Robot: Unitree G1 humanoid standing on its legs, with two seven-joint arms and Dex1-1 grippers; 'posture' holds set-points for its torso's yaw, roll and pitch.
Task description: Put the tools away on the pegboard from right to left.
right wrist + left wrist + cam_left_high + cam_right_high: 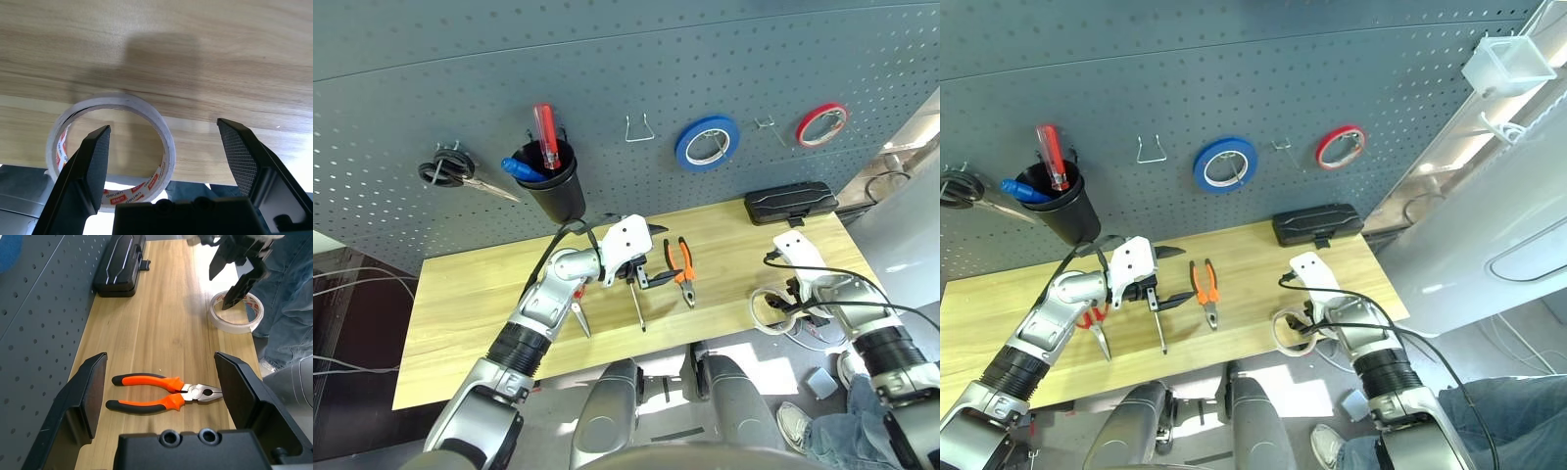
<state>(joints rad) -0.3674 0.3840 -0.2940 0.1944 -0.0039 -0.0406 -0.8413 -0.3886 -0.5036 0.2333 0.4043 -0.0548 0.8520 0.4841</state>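
Twin head views down over the table (pixel 460 294); wrist views close, both sharing the whitish tape roll (pixel 110 152).

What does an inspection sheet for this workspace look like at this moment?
Surface: wooden table, lit.
Job's things: whitish tape roll at the table's front edge; orange-handled pliers, screwdriver, red-handled scissors lying flat; pegboard behind.
Clutter: black case; blue tape, red tape, black cup on the board.
Grippers: left pincer open above the pliers; right pincer open over the tape roll.
Cables: black, along the right arm.
Surroundings: person's leg.
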